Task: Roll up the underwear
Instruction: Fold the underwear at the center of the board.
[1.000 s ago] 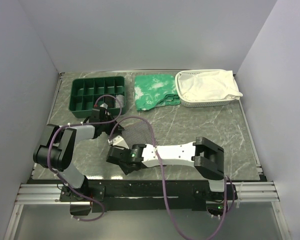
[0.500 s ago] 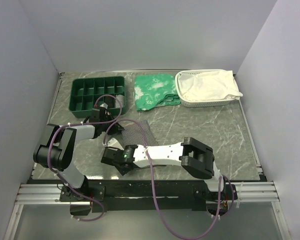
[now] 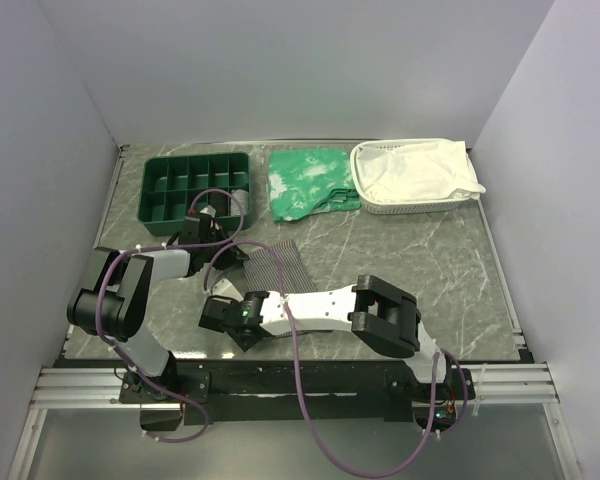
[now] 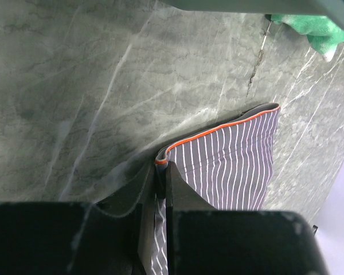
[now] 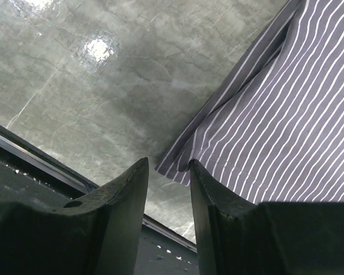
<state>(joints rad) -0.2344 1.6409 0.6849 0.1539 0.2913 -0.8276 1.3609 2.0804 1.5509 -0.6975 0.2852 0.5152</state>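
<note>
The underwear (image 3: 278,262) is a grey pinstriped cloth lying flat on the marble table, just in front of both arms. In the left wrist view its orange-edged waistband (image 4: 218,130) runs to a corner that my left gripper (image 4: 162,172) is shut on. From above, that left gripper (image 3: 234,250) is at the cloth's far-left corner. My right gripper (image 3: 218,312) is at the near-left corner. In the right wrist view the right gripper (image 5: 169,167) stands open, and the striped corner of the underwear (image 5: 264,120) reaches just between its fingertips without being pinched.
A dark green compartment tray (image 3: 195,185) stands at the back left. A green white-patterned cloth (image 3: 310,180) lies beside it, then a white basket (image 3: 380,208) holding a white cloth (image 3: 420,170). The table's near edge and metal rail (image 5: 40,163) run right under the right gripper.
The right arm has slid left along the table's near side, bringing its gripper to the underwear's near-left corner. The left gripper has stayed shut on the waistband corner.
</note>
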